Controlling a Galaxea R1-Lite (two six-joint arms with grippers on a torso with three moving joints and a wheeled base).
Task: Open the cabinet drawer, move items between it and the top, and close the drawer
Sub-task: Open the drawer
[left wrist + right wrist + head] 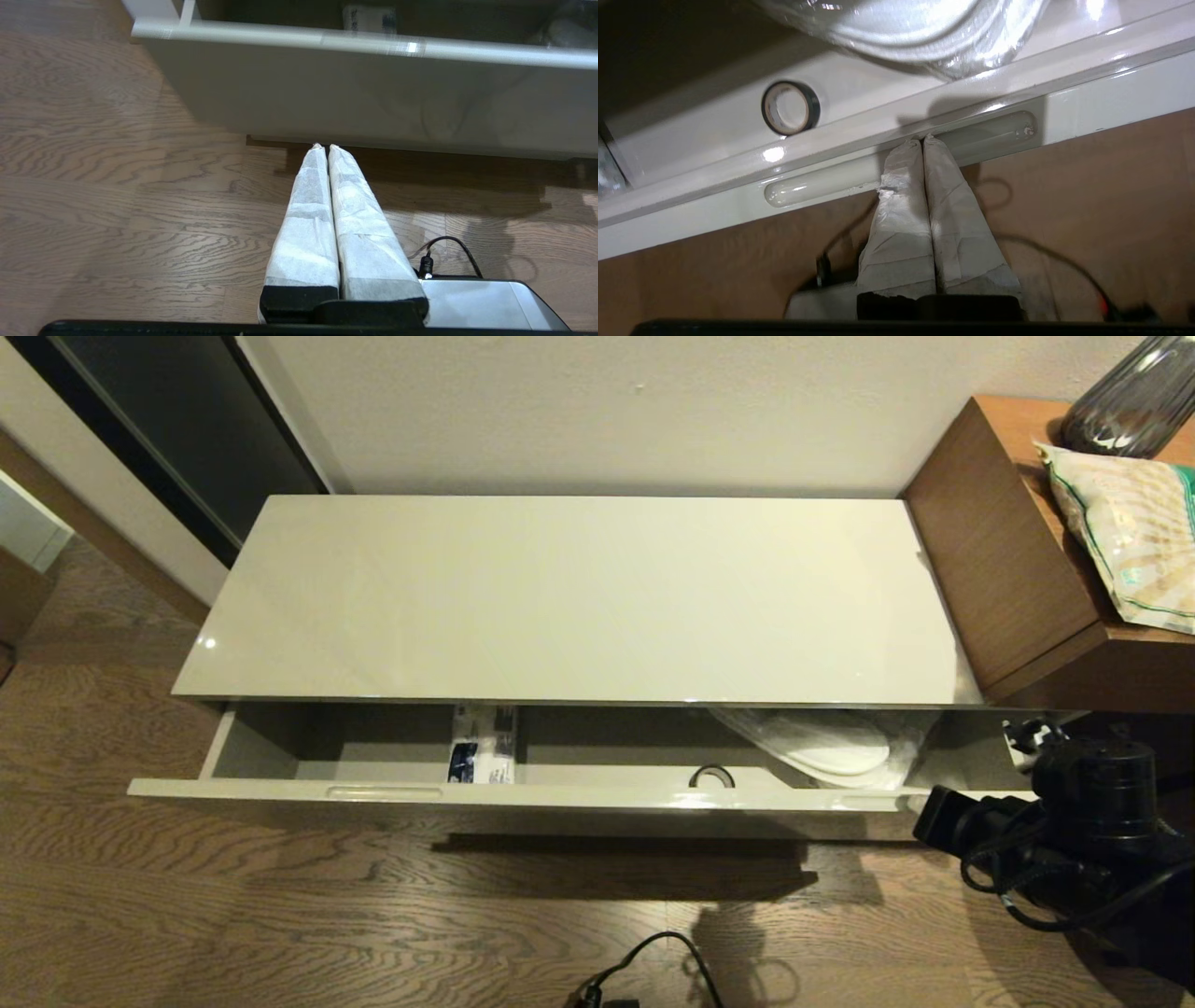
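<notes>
Drawer partly out, right gripper hooked in its slot

The cabinet drawer (560,793) stands partly open across the lower middle of the head view. The right gripper (920,140), clenched on nothing, has its tips in the right-hand slot (901,158). The left gripper (323,147), also clenched and empty, hangs low over the floor (93,186) before the drawer front.

1 slipper pack (822,747) lies at the drawer's right, half hidden under the top (579,597). Pulled crookedly from 1 slot, the long drawer could bind, or the tips could slip out. How many packs lie further back is hidden.
</notes>
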